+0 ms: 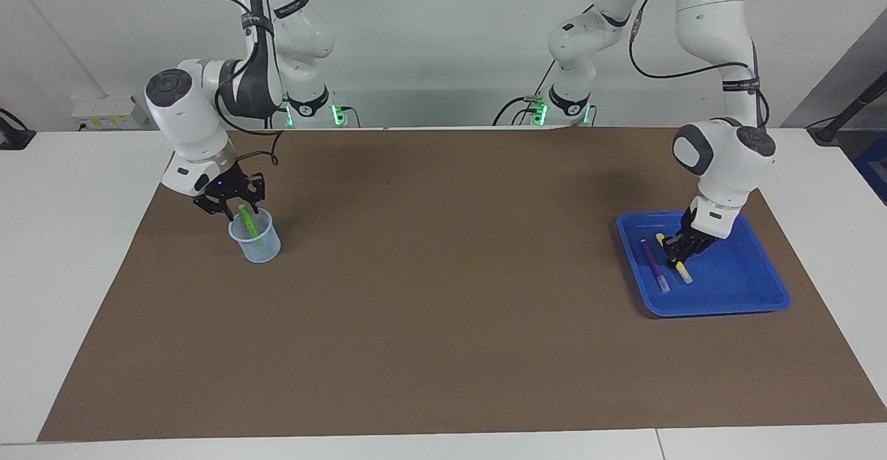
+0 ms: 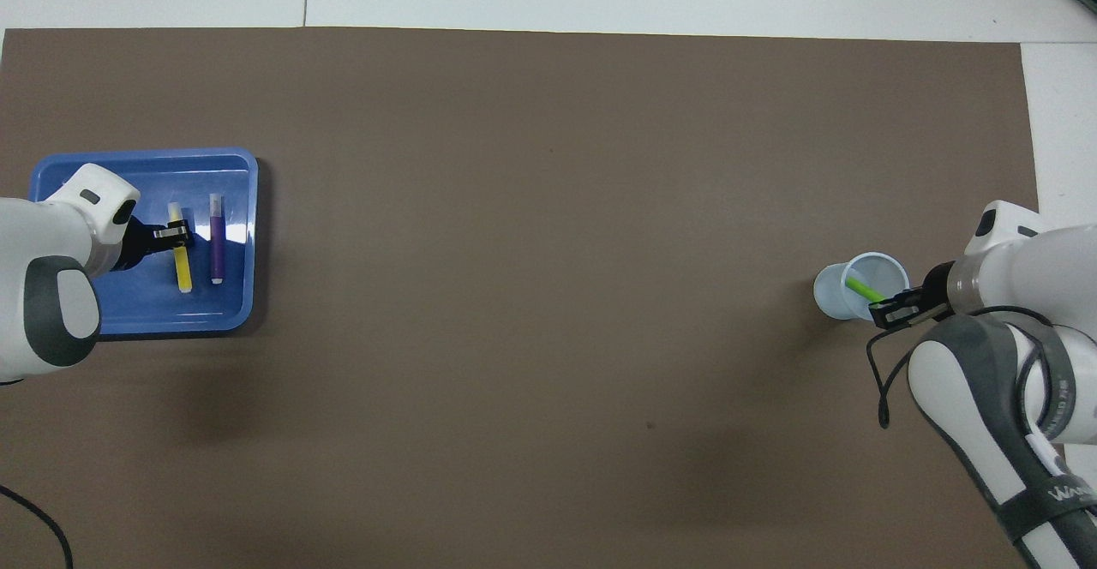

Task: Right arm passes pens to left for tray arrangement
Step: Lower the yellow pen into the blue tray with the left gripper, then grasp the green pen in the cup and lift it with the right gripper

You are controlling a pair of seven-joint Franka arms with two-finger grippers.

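Note:
The blue tray (image 1: 721, 304) lies at the left arm's end of the table; it also shows in the overhead view (image 2: 128, 320). A purple pen (image 1: 654, 264) (image 2: 217, 243) lies flat in it. Beside it lies a yellow pen (image 1: 684, 274) (image 2: 183, 273). My left gripper (image 1: 675, 255) (image 2: 176, 233) is down in the tray and shut on the yellow pen's middle. A green pen (image 1: 248, 223) (image 2: 861, 286) stands tilted in a translucent cup (image 1: 255, 242) (image 2: 857, 286). My right gripper (image 1: 234, 204) (image 2: 891, 308) is at the green pen's upper end, just above the cup's rim.
A brown mat (image 1: 443, 294) covers most of the white table. The cup stands on it at the right arm's end. A black cable (image 1: 267, 148) loops at the right arm's wrist.

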